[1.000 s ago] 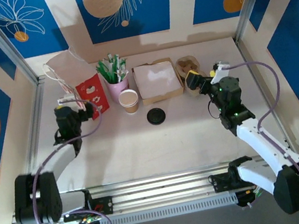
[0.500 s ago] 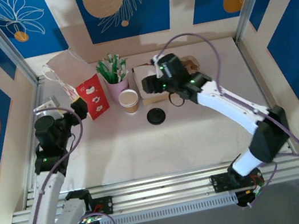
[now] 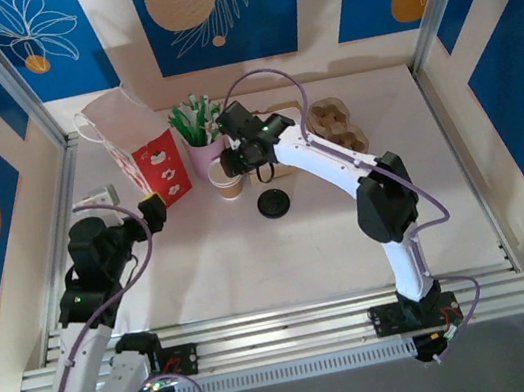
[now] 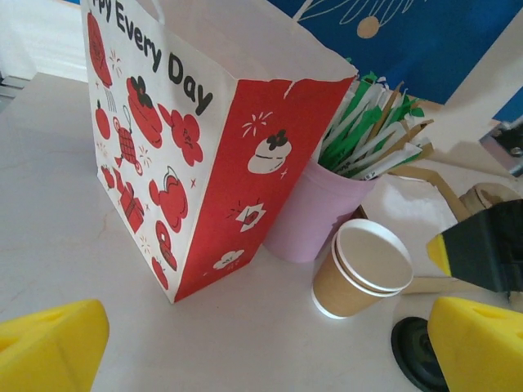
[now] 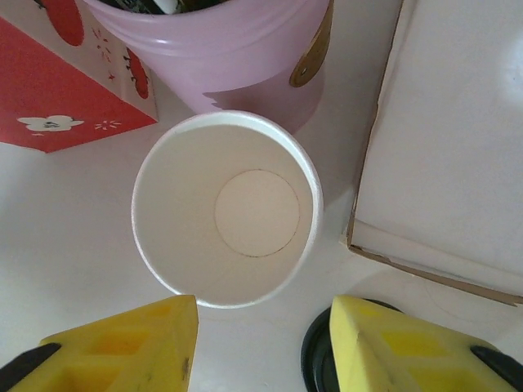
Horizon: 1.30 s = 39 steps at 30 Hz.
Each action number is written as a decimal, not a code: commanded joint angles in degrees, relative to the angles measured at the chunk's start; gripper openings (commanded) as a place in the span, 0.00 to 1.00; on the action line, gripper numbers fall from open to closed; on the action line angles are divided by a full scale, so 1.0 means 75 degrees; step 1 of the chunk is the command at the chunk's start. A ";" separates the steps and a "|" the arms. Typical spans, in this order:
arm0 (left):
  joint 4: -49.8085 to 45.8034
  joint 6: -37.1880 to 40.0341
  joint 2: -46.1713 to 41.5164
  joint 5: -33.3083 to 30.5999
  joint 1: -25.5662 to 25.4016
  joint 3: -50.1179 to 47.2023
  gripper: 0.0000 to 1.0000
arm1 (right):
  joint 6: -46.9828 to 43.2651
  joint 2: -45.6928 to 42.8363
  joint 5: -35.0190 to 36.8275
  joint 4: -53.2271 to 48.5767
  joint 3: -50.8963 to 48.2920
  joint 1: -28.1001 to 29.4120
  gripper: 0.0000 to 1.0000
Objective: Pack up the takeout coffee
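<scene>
At the bottom of the overhead view, the aluminium rail (image 3: 264,322) carries both arm bases. The left end effector (image 3: 126,204) (image 4: 261,351) sits at centre left, a little lower in the frame than half a second ago. Its yellow fingers (image 4: 49,343) are spread wide and hold nothing.

The pale table (image 3: 253,258) lies bare across the middle of the frame. Above it, the flat black lid (image 3: 273,203) (image 4: 413,355) (image 5: 319,351) lies where it lay before. The kraft paper cup (image 3: 227,180) (image 4: 359,269) (image 5: 227,208) stands upright and empty just up and left of the lid, also unmoved.

The right arm has changed most. A second ago it was folded at the right side, and half a second ago it was reaching over the white box (image 5: 441,139). The right end effector (image 3: 233,163) (image 5: 261,343) is now directly above the paper cup. Its wrist camera looks straight down into the cup's pale inside. Its fingers (image 5: 122,343) are partly open at the lower edge of that view, gripping nothing. They do not touch the rim.

Just beyond the paper cup stands the pink cup (image 3: 206,153) (image 4: 315,216) (image 5: 221,49), holding green-and-white sticks (image 3: 196,118) (image 4: 368,122). The red-and-white paper bag (image 3: 135,137) (image 4: 163,139) is upright to its left. The brown cup carrier (image 3: 335,122) is at upper right. Blue wall panels (image 3: 219,11) with leaf prints close off the far side.
</scene>
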 commanded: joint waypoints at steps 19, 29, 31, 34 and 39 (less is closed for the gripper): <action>-0.0192 0.0745 -0.0193 -0.0800 -0.0776 -0.0058 1.00 | -0.0123 0.1503 -0.0572 -0.0997 0.1815 -0.0301 0.35; -0.0206 0.0815 -0.0193 -0.0835 -0.0862 -0.0059 1.00 | -0.0159 0.2092 -0.0532 -0.1474 0.2612 -0.0316 0.33; -0.0202 0.0831 -0.0193 -0.0835 -0.0880 -0.0059 1.00 | -0.0187 0.2157 -0.0506 -0.1532 0.2694 -0.0292 0.32; -0.0197 0.0837 -0.0181 -0.0835 -0.0890 -0.0059 1.00 | -0.0174 0.2206 -0.0477 -0.1570 0.2739 -0.0270 0.29; -0.0197 0.0837 -0.0169 -0.0824 -0.0903 -0.0066 1.00 | -0.0188 0.2252 -0.0406 -0.1625 0.2780 -0.0267 0.27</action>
